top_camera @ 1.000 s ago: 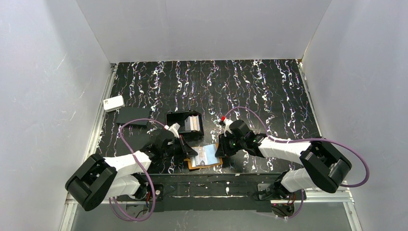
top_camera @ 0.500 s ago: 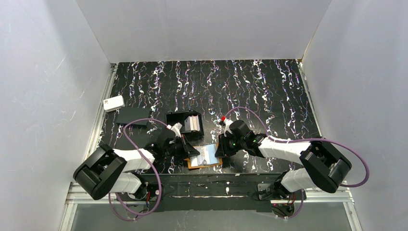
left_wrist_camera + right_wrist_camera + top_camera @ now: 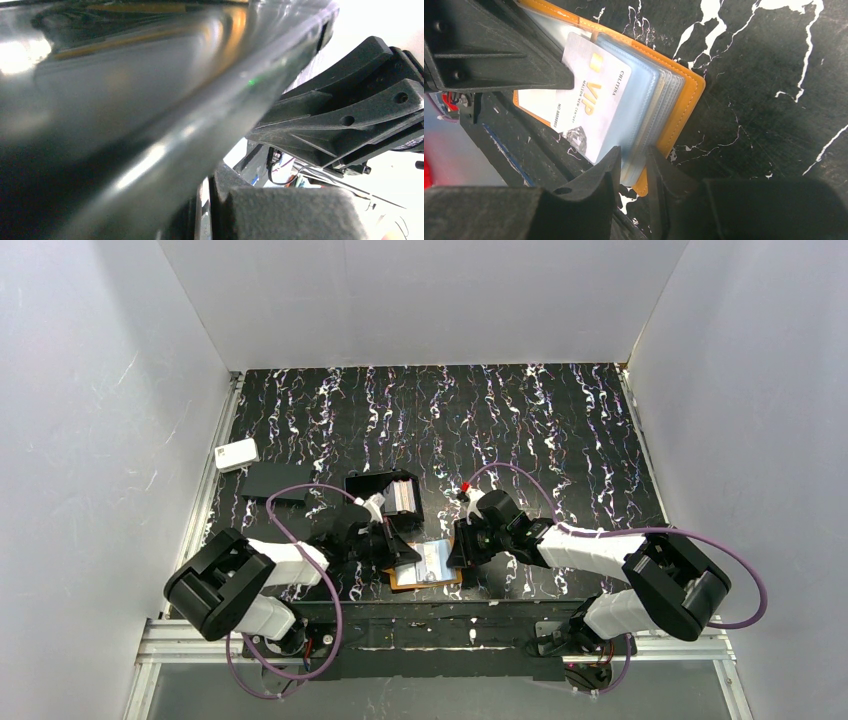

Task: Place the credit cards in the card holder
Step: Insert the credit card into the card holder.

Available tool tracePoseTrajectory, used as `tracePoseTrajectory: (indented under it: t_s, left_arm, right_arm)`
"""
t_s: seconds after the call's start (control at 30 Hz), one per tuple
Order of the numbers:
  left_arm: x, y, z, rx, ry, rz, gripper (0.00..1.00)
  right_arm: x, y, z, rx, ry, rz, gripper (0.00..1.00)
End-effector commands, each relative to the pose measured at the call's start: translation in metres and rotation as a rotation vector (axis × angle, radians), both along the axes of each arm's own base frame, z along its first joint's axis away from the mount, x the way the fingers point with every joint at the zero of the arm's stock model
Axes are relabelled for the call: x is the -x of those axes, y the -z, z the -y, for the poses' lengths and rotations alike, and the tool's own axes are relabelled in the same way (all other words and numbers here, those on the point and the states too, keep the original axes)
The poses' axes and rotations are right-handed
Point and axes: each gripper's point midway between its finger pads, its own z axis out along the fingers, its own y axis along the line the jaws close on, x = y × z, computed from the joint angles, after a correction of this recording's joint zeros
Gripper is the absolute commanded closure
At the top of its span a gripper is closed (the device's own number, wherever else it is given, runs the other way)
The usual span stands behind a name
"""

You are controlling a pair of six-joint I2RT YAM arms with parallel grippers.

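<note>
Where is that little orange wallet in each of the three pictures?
Top external: the card holder lies at bottom centre.
Left wrist: cannot tell; a blurred glossy sheet fills the picture.
Right wrist: upper centre, with its orange edge showing.
Shared landmark: the white-veined black table.

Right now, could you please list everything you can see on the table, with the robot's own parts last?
card holder: one, orange with clear sleeves, open at the table's near edge.
VIP card: one, pale grey, lying on the holder's sleeves.
cards: a few, pale, number unclear, standing in the black tray.
black tray: one, black, behind the holder.
flat black rectangle: one, black, left of the tray.
white box: one, white, by the left edge.
table: one, black with white streaks.
left hand: one, black, at the VIP card.
right hand: one, black, pinching the sleeves' edge.
</note>
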Motion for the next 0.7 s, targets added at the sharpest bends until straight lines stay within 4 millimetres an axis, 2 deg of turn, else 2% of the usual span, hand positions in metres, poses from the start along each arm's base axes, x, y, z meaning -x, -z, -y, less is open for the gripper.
tracePoseTrajectory:
  t_s: [0.0,0.57,0.67]
  left_arm:
    - [0.007,0.005,0.004,-0.025,0.014,-0.045,0.99]
    - [0.010,0.000,0.026,-0.028,0.052,-0.068,0.83]
    - [0.011,-0.003,0.023,-0.035,0.044,-0.067,0.79]
  right_arm:
    - [0.002,0.001,0.002,0.005,0.005,-0.006,0.66]
    - [0.003,-0.007,0.000,-0.035,0.039,-0.016,0.66]
    - [0.003,-0.009,0.002,-0.033,0.049,-0.012,0.66]
